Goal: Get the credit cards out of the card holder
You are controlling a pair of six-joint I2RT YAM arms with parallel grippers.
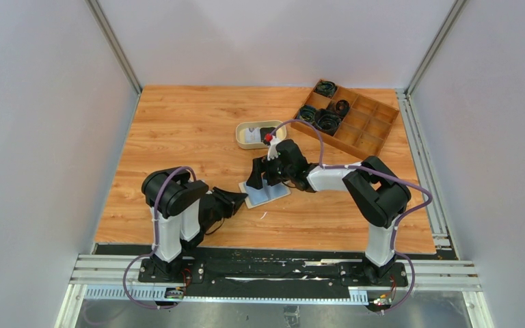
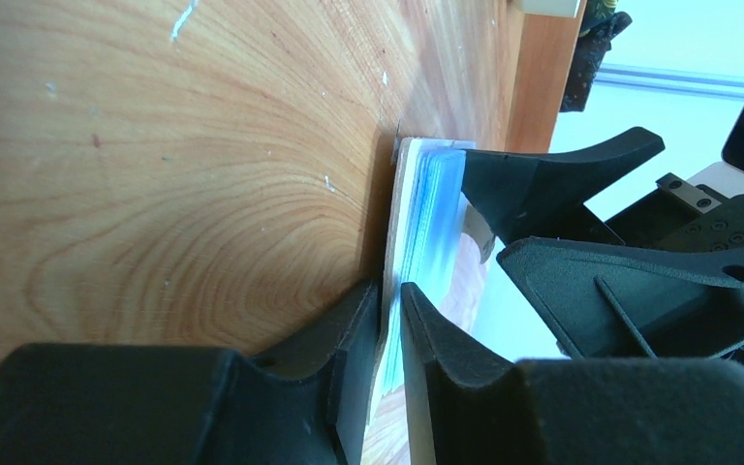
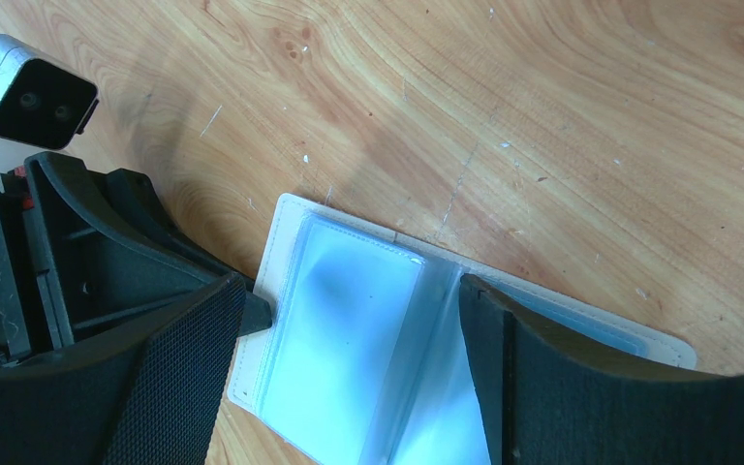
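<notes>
card holder [image 3: 349, 339] pale blue w/ beige rim

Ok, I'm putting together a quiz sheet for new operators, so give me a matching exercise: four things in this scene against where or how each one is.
Things:
1. card holder
2. oval tray
3. cable coils
4. right gripper

Places or states:
A. in the compartments of the wooden box
B. lying opened flat on the table
C. open, over the card holder
D. beyond the card holder, left of the wooden box

Pairs: 1-B, 2-D, 3-A, 4-C
</notes>
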